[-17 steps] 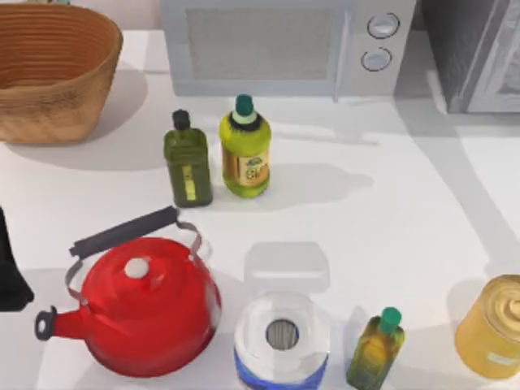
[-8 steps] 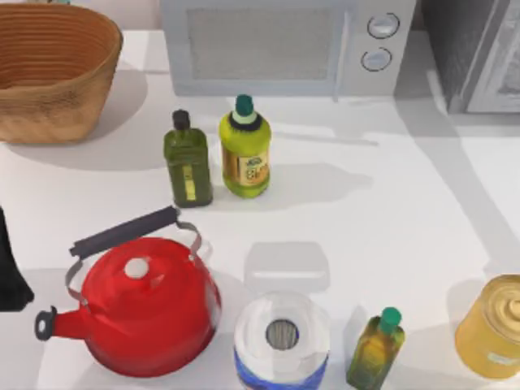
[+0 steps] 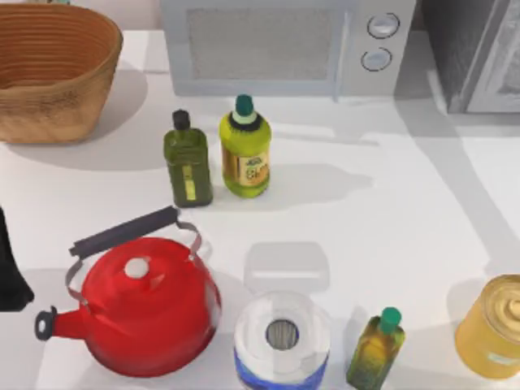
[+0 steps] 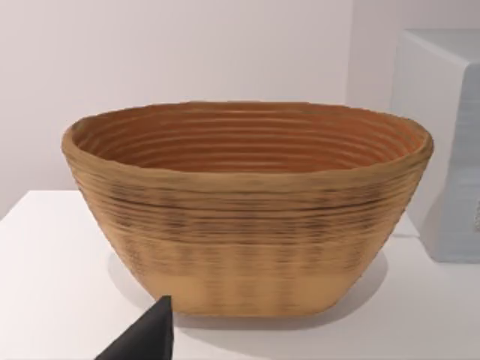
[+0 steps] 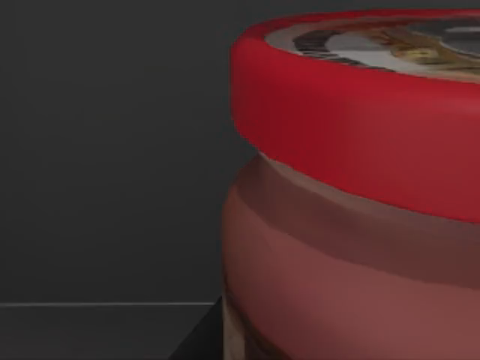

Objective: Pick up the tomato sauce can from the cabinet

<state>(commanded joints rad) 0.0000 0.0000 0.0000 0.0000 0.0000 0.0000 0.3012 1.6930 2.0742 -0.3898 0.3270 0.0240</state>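
right gripper close by red-lidded jar [image 5: 352, 202], perhaps inside cabinet [image 3: 475, 53]; grip unclear.

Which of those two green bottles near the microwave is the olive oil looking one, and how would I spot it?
Find the pale grey microwave at the table's back. Two bottles stand in front of it. Take the left one, the dark green bottle: squarish, black-capped, unlike the rounder yellow-green bottle with its green cap.

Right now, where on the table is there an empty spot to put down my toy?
The biggest bare patch of the table lies between the microwave, the yellow-green bottle and the golden can. A smaller one sits between the basket and the red kettle. It's crowded in front: kettle, paper roll and small bottle.
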